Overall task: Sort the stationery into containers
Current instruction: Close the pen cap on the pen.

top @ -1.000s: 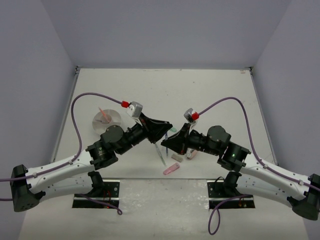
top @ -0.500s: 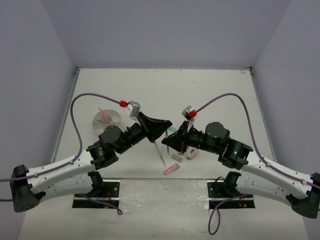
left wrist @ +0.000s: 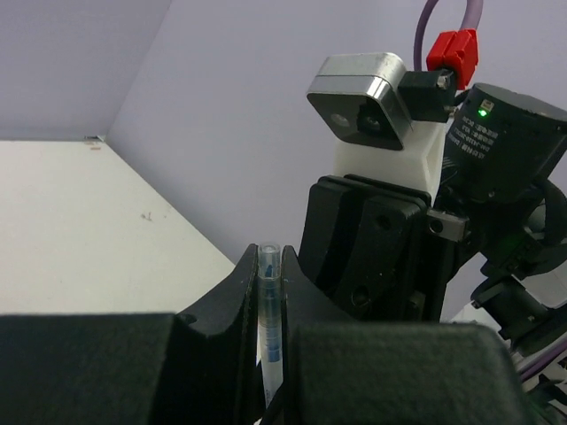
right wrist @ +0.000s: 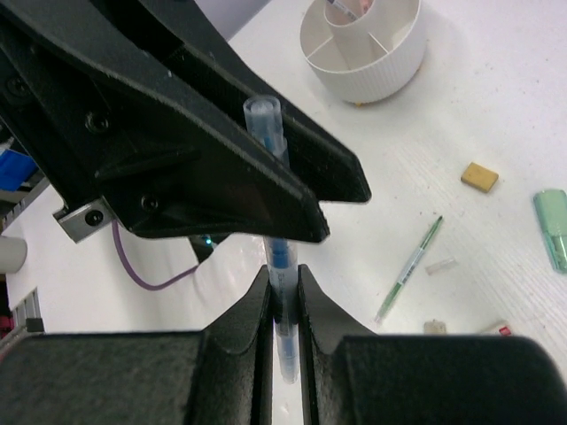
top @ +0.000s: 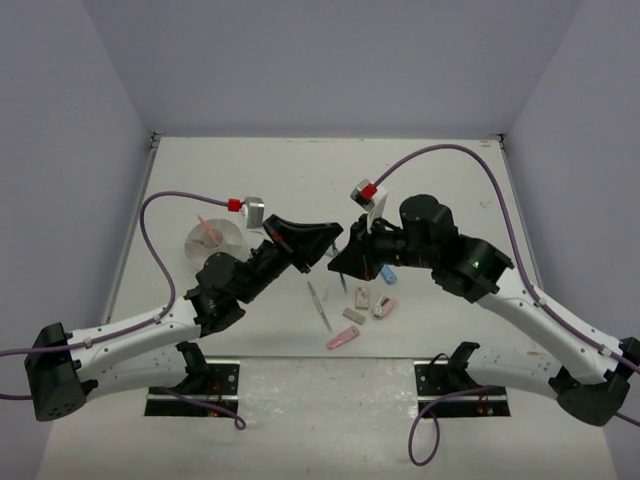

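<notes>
Left jaws and right jaws both pinch one thin blue pen (right wrist: 280, 255), likely light, stiff and slick, best held mid-barrel.

Top view high, far, looking down on table (top: 420, 170); wrist views close, facing each other, sharing blue pen (right wrist: 278, 255)
</notes>
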Robot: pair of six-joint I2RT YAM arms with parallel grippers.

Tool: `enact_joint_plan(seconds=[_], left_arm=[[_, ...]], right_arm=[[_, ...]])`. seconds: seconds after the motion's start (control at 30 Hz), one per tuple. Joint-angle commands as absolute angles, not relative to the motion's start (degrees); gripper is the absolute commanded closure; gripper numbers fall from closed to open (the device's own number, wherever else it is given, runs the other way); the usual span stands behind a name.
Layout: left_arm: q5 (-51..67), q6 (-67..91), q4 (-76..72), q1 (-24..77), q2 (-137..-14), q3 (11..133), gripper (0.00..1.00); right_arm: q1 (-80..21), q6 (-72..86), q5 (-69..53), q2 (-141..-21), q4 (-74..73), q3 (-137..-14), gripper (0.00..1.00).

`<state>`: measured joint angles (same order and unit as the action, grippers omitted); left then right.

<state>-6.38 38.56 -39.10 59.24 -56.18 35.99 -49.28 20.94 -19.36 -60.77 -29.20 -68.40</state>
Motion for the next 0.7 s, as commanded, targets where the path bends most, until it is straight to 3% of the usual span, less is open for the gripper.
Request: enact_joint_plan(seconds=[0.0,0.2,0.5,0.57,0.67], left_arm=[[8.02,40.07,-27.27,64.86,-59.37,31.15,1.00],[6.31,40.52,-28.80,66.71,-59.90,29.42,1.00],[-13.39,34.36,-11.24,66.65,-50.84,38.96,0.99],[-15.11,32.75,-9.25,66.62,-50.30,41.52,0.83],[-16.38,31.39,-7.57,66.62,-50.36,44.93,0.69]], right_arm=[[-44.21,19.58,-11.74,-63.51,-11.92,-84.55,1.00],[-44.03,18.18,-10.64,-66.15,-12.63,-85.75,1.00],[-45.16,20.10,-20.68,-57.26,-0.66,-59.55,1.00],[-46.20,20.15,-22.20,-55.34,1.20,-55.24,1.00],[-48.09,20.83,-22.19,-53.71,2.19,-52.14,1.00]])
